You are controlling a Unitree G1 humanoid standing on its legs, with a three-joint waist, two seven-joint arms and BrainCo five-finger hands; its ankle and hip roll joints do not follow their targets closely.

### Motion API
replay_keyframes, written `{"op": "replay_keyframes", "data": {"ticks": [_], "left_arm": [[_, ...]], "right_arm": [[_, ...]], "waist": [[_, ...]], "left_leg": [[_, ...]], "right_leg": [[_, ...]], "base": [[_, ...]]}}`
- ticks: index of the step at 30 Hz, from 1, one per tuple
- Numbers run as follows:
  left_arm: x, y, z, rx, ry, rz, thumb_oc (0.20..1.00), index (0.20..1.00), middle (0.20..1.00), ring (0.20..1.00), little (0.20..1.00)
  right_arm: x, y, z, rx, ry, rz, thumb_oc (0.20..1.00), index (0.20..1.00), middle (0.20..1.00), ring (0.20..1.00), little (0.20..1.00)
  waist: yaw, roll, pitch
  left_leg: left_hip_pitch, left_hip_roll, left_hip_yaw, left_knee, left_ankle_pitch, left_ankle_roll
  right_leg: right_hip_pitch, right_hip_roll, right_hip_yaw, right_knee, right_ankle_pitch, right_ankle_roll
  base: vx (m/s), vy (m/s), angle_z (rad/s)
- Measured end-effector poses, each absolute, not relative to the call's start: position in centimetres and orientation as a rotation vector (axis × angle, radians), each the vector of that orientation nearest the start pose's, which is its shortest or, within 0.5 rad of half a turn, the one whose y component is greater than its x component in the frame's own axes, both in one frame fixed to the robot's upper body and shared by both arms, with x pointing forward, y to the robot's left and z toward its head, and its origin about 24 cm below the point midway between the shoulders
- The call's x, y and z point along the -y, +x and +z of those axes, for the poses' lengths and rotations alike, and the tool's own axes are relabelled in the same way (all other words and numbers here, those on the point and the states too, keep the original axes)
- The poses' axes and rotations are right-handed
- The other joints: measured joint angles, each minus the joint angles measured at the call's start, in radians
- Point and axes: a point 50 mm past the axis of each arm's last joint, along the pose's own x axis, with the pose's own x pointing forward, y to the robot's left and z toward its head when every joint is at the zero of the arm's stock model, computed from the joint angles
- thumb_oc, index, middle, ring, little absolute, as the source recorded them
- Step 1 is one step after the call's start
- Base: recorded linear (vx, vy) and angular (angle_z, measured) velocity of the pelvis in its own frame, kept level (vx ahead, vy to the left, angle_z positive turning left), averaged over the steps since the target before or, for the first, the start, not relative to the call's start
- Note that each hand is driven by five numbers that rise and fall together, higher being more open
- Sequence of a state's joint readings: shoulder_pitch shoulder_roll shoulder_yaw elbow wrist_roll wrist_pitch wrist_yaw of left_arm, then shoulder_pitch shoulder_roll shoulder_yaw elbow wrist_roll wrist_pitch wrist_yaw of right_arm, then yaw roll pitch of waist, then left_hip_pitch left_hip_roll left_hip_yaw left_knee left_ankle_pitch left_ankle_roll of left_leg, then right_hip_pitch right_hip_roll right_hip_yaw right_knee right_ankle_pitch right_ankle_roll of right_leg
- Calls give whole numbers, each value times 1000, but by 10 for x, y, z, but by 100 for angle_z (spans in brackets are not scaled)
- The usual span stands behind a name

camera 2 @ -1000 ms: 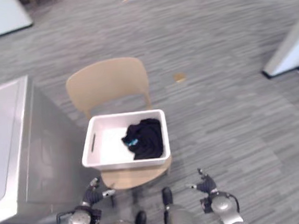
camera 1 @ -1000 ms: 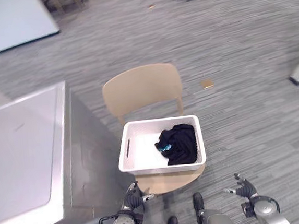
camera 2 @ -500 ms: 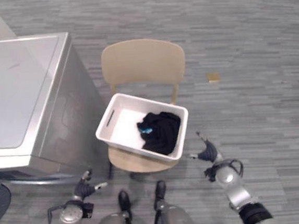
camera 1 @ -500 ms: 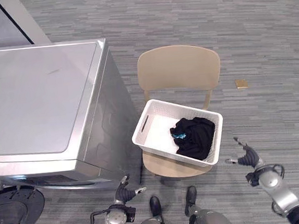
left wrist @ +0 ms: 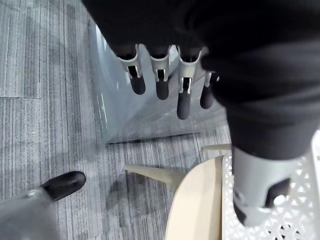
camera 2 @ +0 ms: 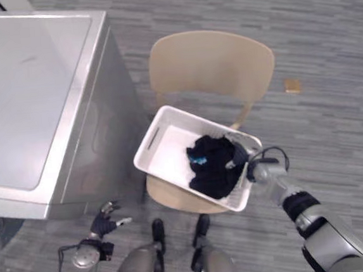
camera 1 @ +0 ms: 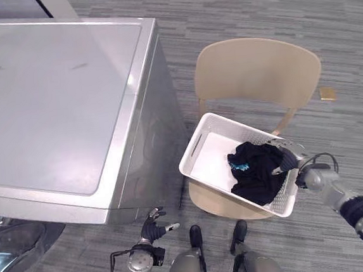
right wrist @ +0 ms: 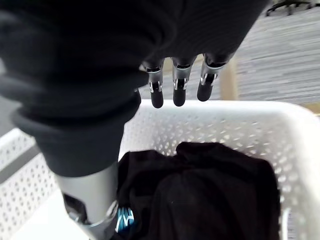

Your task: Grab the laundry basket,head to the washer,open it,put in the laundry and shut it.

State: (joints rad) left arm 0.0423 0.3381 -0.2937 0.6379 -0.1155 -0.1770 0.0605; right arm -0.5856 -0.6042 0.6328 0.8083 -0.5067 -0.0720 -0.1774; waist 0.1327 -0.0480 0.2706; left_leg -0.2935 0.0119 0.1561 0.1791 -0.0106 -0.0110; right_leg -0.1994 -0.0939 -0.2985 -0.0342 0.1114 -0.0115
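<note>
Beside the washer the left hand hangs low, fingers relaxed; on the chair sits the laundry basket with dark laundry, right hand spread over its rim.

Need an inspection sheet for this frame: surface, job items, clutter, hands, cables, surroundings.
Surface: grey striped carpet floor.
Job's things: white perforated plastic laundry basket sits on the seat of a tan wooden chair, beside the silver-grey washer; black laundry, with a bit of blue, lies in the basket's end away from the washer. The washer's door is at the view's lower left edge; its state cannot be told.
Clutter: small tan flat piece on the carpet past the chair.
Hands: right hand open, over the basket above the laundry, holding nothing; left hand open, low by the washer's front.
Cables: nothing seen apart from the robot's own.
Surroundings: a wheeled chair's base and a pale furniture panel at the edges.
</note>
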Motion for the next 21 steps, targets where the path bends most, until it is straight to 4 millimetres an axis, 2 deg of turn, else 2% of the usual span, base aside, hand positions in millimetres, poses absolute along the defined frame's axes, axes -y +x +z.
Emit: {"op": "replay_keyframes", "data": {"ticks": [1,2,3,4,5,6,8,9,10,13,15,16,18,21], "left_arm": [[-201,190,-89,-545,292,-92,1000,1000,1000,1000,1000],[-214,199,-84,-535,290,-29,1000,1000,1000,1000,1000],[-225,200,-81,-530,297,9,1000,1000,1000,1000,1000],[-227,205,-76,-503,279,26,1000,1000,1000,1000,1000],[-223,219,-70,-469,288,12,1000,1000,1000,1000,1000],[-222,228,-64,-442,292,12,1000,1000,1000,1000,1000],[-226,234,-59,-425,285,33,1000,1000,1000,1000,1000],[-225,235,-58,-419,278,33,1000,1000,1000,1000,1000],[-222,237,-56,-406,280,23,1000,1000,1000,1000,1000],[-219,240,-54,-397,282,10,1000,1000,1000,1000,1000],[-222,240,-55,-416,279,25,1000,1000,1000,1000,1000],[-224,239,-57,-430,272,32,1000,1000,1000,1000,1000],[-229,230,-61,-454,250,52,1000,1000,1000,1000,1000],[-234,216,-68,-497,228,80,1000,1000,1000,1000,1000]], "right_arm": [[233,340,37,-137,-1438,199,1000,1000,1000,1000,1000],[240,342,39,-161,-1454,162,1000,1000,1000,1000,1000],[238,342,29,-196,-1448,164,1000,1000,1000,1000,1000],[244,343,26,-251,-1455,135,1000,1000,1000,1000,1000],[259,343,21,-358,-1493,107,1000,1000,1000,1000,1000],[269,342,22,-407,-1510,78,1000,1000,1000,1000,1000],[276,349,36,-392,-1502,-10,1000,1000,1000,1000,1000],[278,349,38,-397,-1506,-14,677,677,677,677,677],[278,346,33,-403,-1479,-15,200,200,200,200,200],[265,348,37,-336,-1291,-36,200,200,200,200,200],[253,345,42,-251,-1091,-35,200,200,200,200,200],[253,342,42,-239,-1029,-48,200,200,200,200,200],[255,336,47,-202,-813,-106,200,200,200,200,200],[251,321,35,-202,-527,-160,200,200,200,200,200]], "waist": [[26,68,21],[38,78,53],[66,80,61],[71,83,70],[67,108,83],[80,119,97],[105,118,125],[111,118,125],[113,118,125],[85,117,126],[56,112,128],[51,111,129],[30,108,129],[2,101,125]], "left_leg": [[-11,41,-33,-111,68,7],[-11,25,-35,-141,96,6],[-19,18,-35,-141,103,11],[-28,14,-43,-141,103,11],[-57,4,-96,-143,116,3],[-72,3,-112,-145,123,7],[-78,1,-113,-145,126,7],[-74,-1,-113,-145,126,7],[-72,-1,-114,-145,126,8],[-65,-1,-115,-145,129,9],[-40,3,-109,-146,129,9],[-28,5,-101,-147,129,8],[-1,11,-84,-162,130,9],[46,16,-65,-178,131,8]], "right_leg": [[-5,43,-9,3,-10,3],[-25,31,-13,7,-15,13],[-36,19,-24,27,-24,21],[-54,14,-28,51,-41,27],[-61,10,-63,49,-45,29],[-71,8,-81,51,-45,30],[-95,-1,-80,89,-61,31],[-94,-5,-80,97,-65,33],[-93,-5,-80,101,-65,33],[-87,-4,-80,102,-65,33],[-66,-1,-73,103,-65,32],[-60,1,-66,103,-64,32],[-49,4,-50,108,-64,32],[-12,11,-30,91,-65,32]], "base": [[-81,-21,5],[-13,-60,8],[-44,-72,21],[-22,-59,54],[-89,-22,69],[-85,-20,63],[-59,-25,10],[-85,-57,3],[-106,-73,1],[-87,-59,-1],[-150,1,-11],[-132,13,-18],[-29,-8,-24],[20,-1,-19]]}}
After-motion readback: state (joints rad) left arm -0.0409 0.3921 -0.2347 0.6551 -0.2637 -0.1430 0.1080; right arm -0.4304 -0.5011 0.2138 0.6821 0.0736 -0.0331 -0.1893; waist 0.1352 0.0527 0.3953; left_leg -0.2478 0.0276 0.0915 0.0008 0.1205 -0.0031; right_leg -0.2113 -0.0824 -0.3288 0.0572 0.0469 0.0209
